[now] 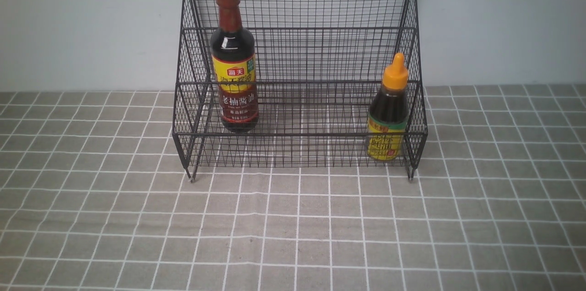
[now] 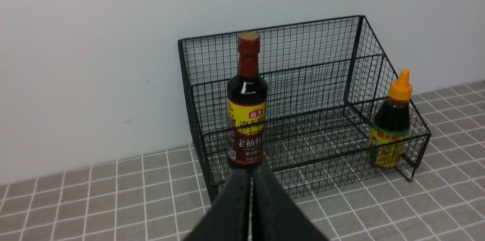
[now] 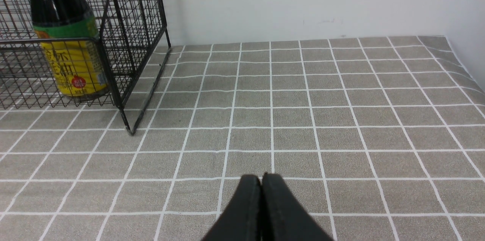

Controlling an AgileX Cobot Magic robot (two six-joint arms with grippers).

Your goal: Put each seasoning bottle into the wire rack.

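Standing upright inside the wire rack (image 1: 300, 71) at the bench's (image 1: 293, 236) far edge, the tall bottle (image 1: 233, 57) and short bottle (image 1: 388, 110) occupy opposite ends. Left hand (image 2: 251, 180) and right hand (image 3: 261, 182) hover pinched together, empty, clear of the rack.

Wire rack (image 1: 297, 53): thin black metal mesh, matt. Tall bottle (image 1: 234, 60): glossy, dark liquid, glossy label. Short bottle (image 1: 388, 110): glossy, smooth orange plastic cap. Tablecloth (image 1: 293, 236): matt grey checked cloth. Wall (image 1: 82, 21): smooth matt.
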